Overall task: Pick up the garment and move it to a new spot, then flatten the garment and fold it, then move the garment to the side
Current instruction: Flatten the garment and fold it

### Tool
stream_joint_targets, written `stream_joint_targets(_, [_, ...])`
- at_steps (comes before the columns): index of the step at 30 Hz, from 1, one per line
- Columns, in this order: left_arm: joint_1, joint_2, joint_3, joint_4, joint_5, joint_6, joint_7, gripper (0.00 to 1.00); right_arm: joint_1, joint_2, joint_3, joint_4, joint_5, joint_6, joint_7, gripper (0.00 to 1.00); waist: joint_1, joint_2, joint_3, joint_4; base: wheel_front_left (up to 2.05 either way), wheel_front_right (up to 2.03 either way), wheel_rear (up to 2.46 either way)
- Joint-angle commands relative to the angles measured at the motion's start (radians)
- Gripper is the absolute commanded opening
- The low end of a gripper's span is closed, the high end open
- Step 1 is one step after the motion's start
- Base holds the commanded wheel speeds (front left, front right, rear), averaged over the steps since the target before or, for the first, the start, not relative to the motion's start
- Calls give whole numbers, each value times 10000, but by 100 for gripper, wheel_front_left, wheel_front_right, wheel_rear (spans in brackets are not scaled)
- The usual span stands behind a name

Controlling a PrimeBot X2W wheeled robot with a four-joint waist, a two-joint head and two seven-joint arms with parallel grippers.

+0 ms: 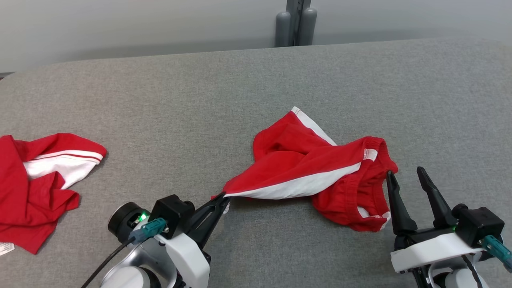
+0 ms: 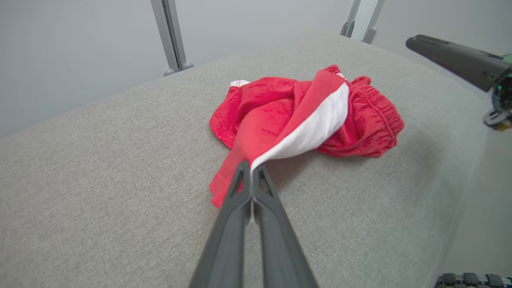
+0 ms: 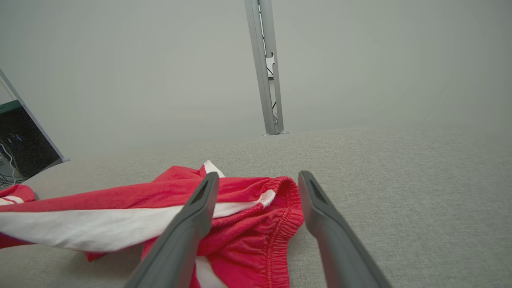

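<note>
Your left gripper (image 1: pixel 223 199) is clamped on a corner of the red shorts (image 1: pixel 304 160), cloth trailing off its tips. Right gripper (image 1: pixel 405 173) gapes empty, waistband (image 1: pixel 378 141) just by its left fingertip (image 1: pixel 391 178).

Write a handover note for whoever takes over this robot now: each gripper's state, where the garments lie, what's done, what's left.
Left gripper: shut on a corner of the crumpled red fabric shorts with white side panels.
Right gripper: open, fingers at the shorts' elastic waistband, gripping nothing.
Shorts lie bunched on the grey fabric table; a second red-and-white garment lies at its left edge.
Done: one corner gripped. Left: lift, relocate, flatten, fold, move aside.
</note>
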Motion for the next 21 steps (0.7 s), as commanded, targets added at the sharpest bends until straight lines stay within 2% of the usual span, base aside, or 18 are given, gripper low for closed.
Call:
stream_joint_targets(1, [-101,70,119,3,-90,54,11,0,-97,-33,3,31,68,5,-58,100,0,0,54,-88,0,0,0])
stream_joint_targets(15, [-1636,179,572,1735,-377,-89,64,0,-583,-23,196,65,238,5,-127,100,0,0,898,-749,0,0,0])
stream_joint_targets(20, [-2506,170,559,2824,-505,-254,-93,0,-830,-19,375,155,341,5,-224,100,0,0,1278,-965,0,0,0])
stream_joint_targets(21, [-2694,151,565,3019,-521,-295,-183,3,-886,-18,406,171,349,5,-223,100,0,0,1345,-1002,0,0,0])
